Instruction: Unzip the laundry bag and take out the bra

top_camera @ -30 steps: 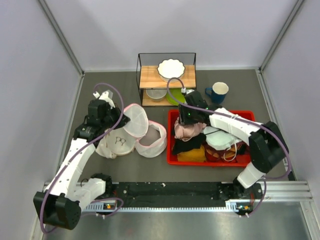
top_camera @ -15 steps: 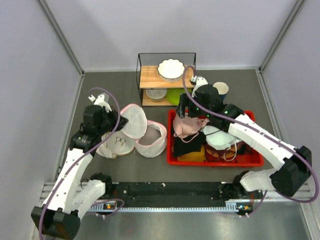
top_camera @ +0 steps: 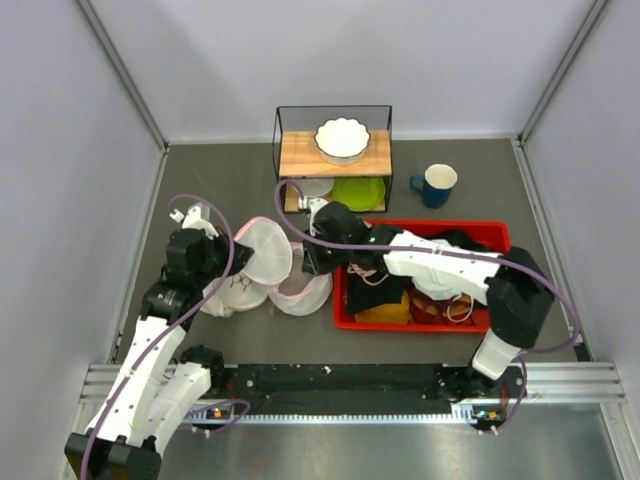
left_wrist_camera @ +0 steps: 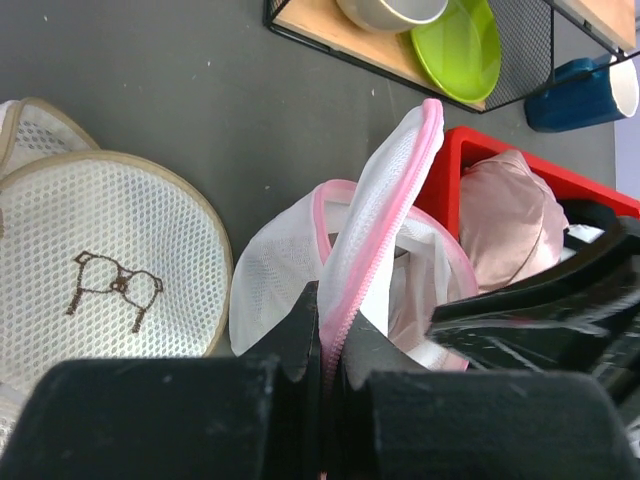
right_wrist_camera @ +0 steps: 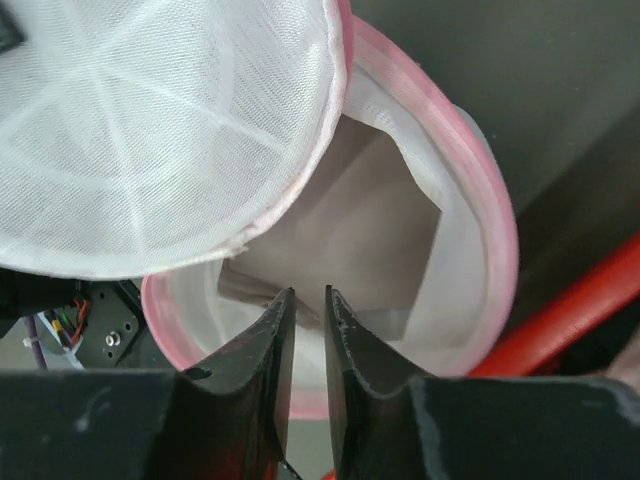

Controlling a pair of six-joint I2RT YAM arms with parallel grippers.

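Observation:
The laundry bag [top_camera: 305, 288] lies unzipped left of the red bin, its pink-rimmed mesh lid [top_camera: 265, 250] raised. My left gripper [top_camera: 238, 262] is shut on the pink zipper band of that lid [left_wrist_camera: 400, 190] and holds it up. My right gripper [top_camera: 312, 265] hangs over the bag's open mouth [right_wrist_camera: 480, 230], jaws a narrow gap apart with nothing between them [right_wrist_camera: 307, 295]. The dusty-pink bra [left_wrist_camera: 505, 225] lies in the red bin; in the top view my right arm hides most of it.
A second, round white mesh laundry bag with a brown line drawing lies left of the bag. The red bin [top_camera: 500, 235] holds several garments. Behind stand a wire shelf [top_camera: 335, 150] with a white bowl and green plate, and a blue mug [top_camera: 437, 183].
My right gripper held the bra over the red bin, let it go there and swung left to the bag's opening. My left gripper kept hold of the lid.

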